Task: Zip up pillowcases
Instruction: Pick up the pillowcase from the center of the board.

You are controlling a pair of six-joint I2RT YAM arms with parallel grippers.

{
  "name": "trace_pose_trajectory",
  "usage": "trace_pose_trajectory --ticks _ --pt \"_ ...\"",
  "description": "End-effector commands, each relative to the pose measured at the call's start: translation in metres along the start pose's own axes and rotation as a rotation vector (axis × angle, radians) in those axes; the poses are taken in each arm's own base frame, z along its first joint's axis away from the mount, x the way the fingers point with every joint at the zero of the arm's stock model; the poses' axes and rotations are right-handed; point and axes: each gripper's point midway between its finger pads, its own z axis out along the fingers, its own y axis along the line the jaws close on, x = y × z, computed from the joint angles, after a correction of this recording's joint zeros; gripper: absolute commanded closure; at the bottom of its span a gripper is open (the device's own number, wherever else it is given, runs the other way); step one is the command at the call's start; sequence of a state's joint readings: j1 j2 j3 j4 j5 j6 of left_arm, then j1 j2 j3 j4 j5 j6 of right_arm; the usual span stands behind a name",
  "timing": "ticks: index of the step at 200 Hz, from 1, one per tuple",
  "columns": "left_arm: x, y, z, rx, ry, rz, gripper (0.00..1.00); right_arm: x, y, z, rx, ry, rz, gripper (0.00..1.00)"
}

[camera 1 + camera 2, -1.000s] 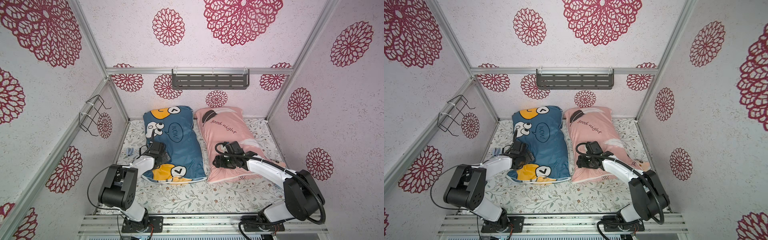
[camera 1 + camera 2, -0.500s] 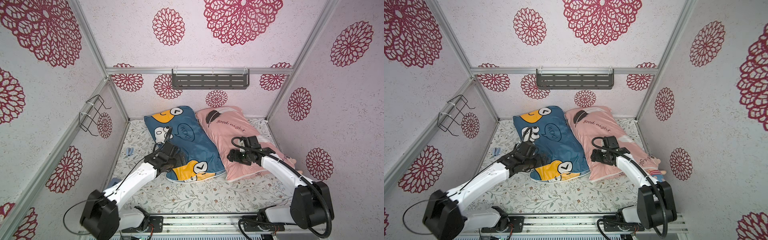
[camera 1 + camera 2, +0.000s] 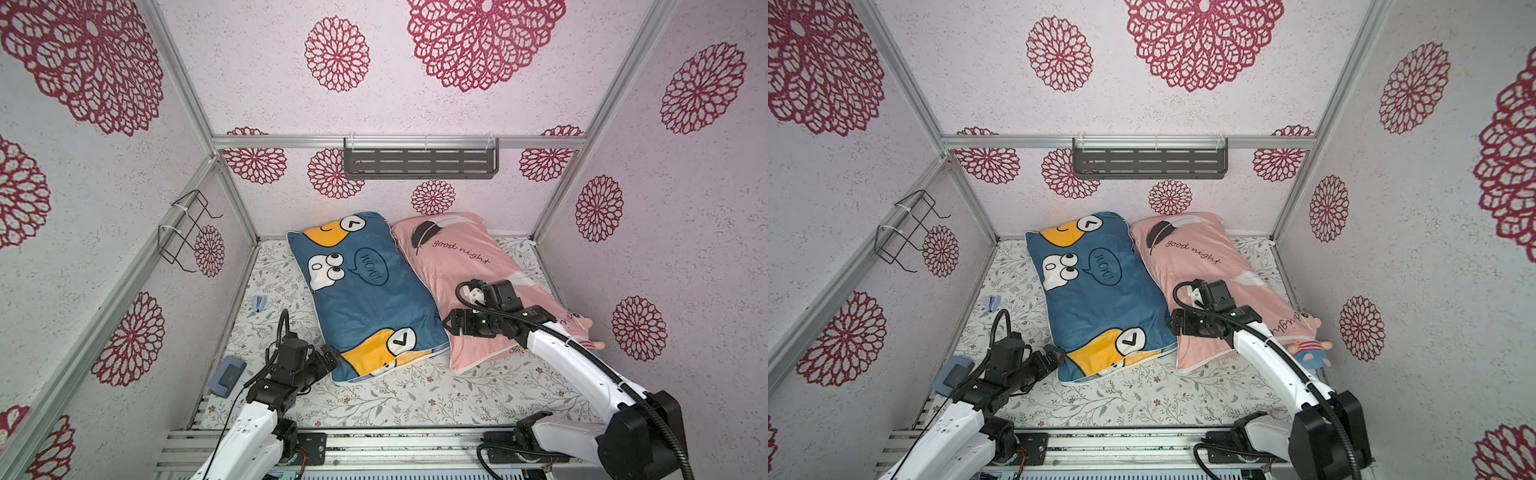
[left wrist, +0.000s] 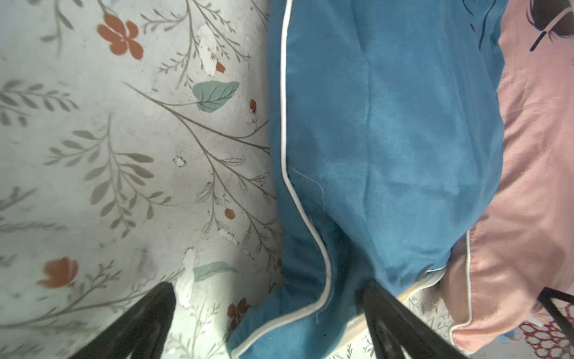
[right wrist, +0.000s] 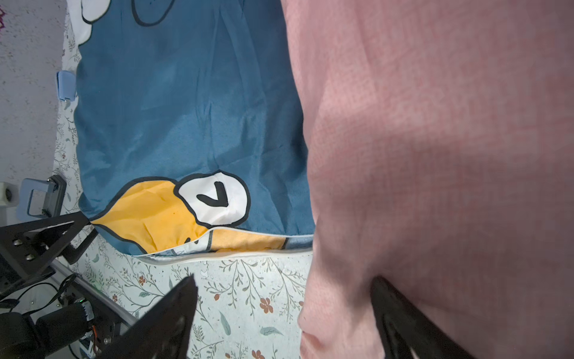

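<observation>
Blue clip [image 3: 260,304], grey-blue pad [image 3: 227,375] by L wall [image 3: 124,257]; doll [image 3: 1306,347] beside pink pillowcase [image 3: 1187,272].

"WOW!" in dark letters sits inside the speech bubble [image 3: 369,272] on the blue stuffed fabric pillowcase [image 3: 374,307], and it reads clearly in both top views. Right beside it, the pink stuffed fabric pillowcase [image 3: 453,282] shows "good night" in dark script below its feather print [image 3: 424,233]. There's more script at that pillowcase's near right edge, but it's too hidden to read.

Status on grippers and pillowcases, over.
Left gripper open at blue pillowcase corner. Right gripper open astride pink pillowcase edge. Nothing held. Plush doll by its right side, not blocking.
</observation>
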State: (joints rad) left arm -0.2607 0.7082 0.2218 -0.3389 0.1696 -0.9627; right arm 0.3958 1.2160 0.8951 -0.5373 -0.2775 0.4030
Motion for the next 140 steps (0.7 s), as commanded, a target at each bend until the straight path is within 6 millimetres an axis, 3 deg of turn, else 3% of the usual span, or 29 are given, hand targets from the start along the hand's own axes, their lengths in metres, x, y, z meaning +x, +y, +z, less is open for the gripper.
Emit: trace_pose_trajectory --ticks 1,38,60,101,114,126,140 --pt "-0.003 -0.031 0.000 0.167 0.005 -0.017 0.05 -0.003 0.008 -0.004 -0.028 -0.005 0.004 0.12" --pt "0.031 -0.030 -0.004 0.153 0.141 0.015 0.14 0.004 0.009 0.003 -0.031 0.032 0.003 0.12" --pt "0.050 -0.028 -0.004 0.138 0.206 0.011 0.26 0.007 0.018 0.010 -0.056 0.049 -0.005 0.12" --pt "0.066 -0.019 -0.004 0.089 0.264 0.027 0.28 0.010 0.029 0.019 -0.080 0.071 -0.024 0.13" --pt "0.068 -0.015 -0.004 0.074 0.274 0.024 0.22 0.011 0.033 0.021 -0.088 0.077 -0.029 0.13" --pt "0.073 -0.005 -0.004 0.034 0.286 0.026 0.01 0.012 0.034 0.022 -0.092 0.079 -0.032 0.13" --pt "0.079 0.007 0.000 0.018 0.292 0.006 0.02 0.012 0.035 0.024 -0.095 0.081 -0.031 0.13"
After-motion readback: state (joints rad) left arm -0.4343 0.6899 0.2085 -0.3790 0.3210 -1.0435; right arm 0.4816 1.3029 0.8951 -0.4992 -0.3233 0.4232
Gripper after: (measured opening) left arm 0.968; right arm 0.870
